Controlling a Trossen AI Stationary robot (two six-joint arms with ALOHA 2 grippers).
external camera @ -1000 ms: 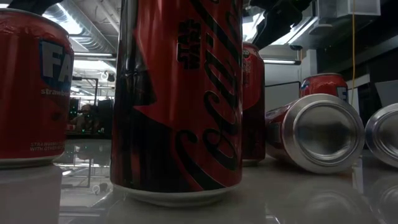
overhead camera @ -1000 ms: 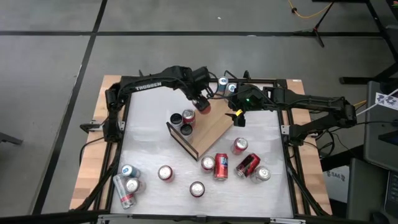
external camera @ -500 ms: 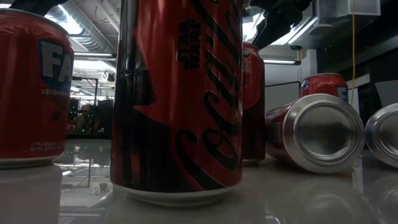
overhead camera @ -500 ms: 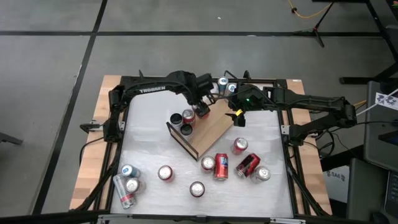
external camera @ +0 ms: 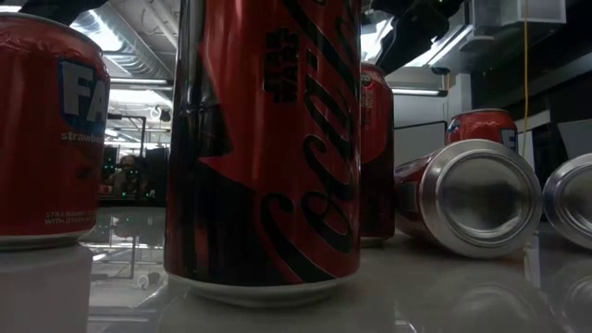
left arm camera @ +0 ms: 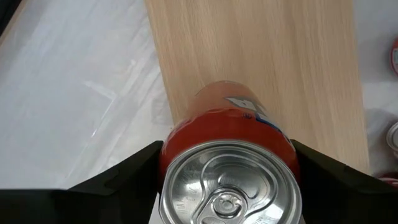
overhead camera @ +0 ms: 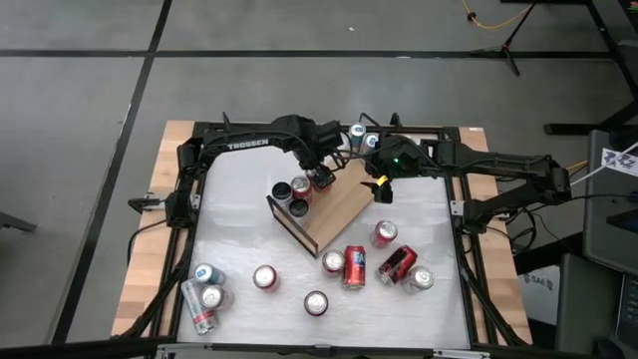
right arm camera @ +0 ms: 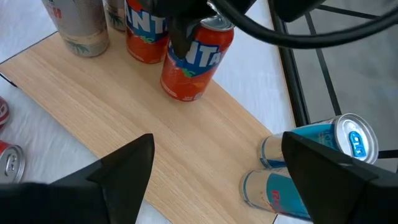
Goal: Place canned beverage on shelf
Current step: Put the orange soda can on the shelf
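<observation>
the low view is mostly blocked by a tall red-and-black can (external camera: pixel 264 148). up top, the left gripper (overhead camera: pixel 321 177) is at the shelf's (overhead camera: pixel 344 204) far end, fingers spread around an orange can (left arm camera: pixel 230 155) that stands on the pale wood; whether they press it, hard to say. the right gripper (overhead camera: pixel 380 187) hovers just right of the board, jaws wide apart, empty. two blue cans (right arm camera: pixel 323 146) sit beyond.

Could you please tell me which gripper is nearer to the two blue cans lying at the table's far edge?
The right gripper, open above the shelf's end just beside the blue cans. The left gripper holds an orange can farther along.
</observation>
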